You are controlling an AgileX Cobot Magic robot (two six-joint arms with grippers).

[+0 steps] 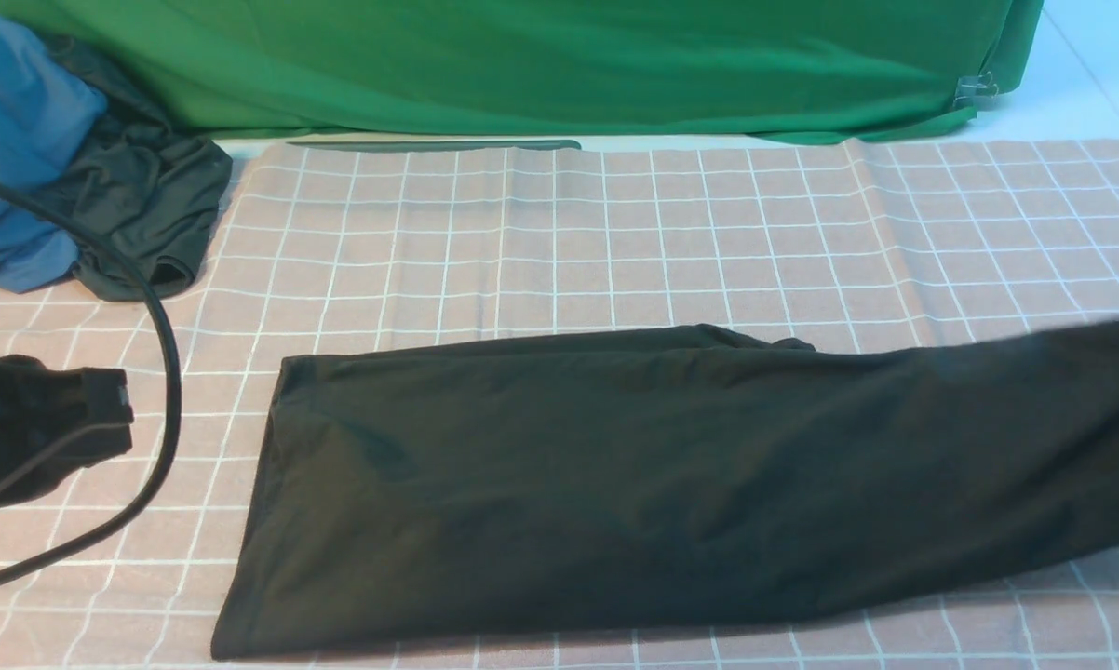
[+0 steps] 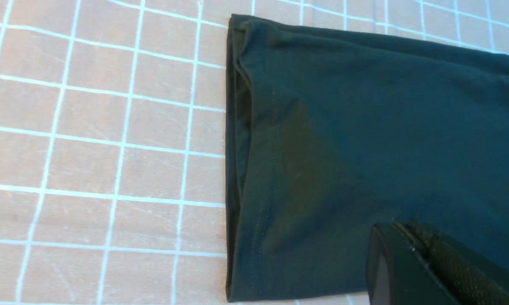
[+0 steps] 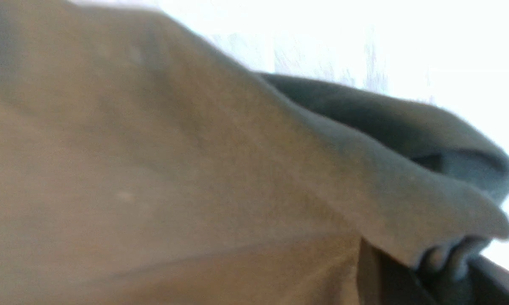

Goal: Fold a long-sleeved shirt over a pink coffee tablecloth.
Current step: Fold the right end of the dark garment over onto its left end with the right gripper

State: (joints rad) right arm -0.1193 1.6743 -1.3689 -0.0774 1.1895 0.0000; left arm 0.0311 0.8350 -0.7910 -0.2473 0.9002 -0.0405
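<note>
Front view, oblong matte shirt [image 1: 662, 484], right pincer [image 3: 445, 262] pinching it, left pincer [image 2: 400, 231] closed

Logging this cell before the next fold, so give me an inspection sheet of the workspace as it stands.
Surface: pink coffee tablecloth, flat, lightly creased.
Job's things: long-sleeved shirt folded into a long strip, its right end lifted.
Clutter: blue garment and dark garment, far left.
Grippers: left gripper shut, nothing held, near the shirt's hem; right gripper shut on the shirt's end.
Cables: black cable looping over the cloth at left.
Surroundings: green cloth behind.
</note>
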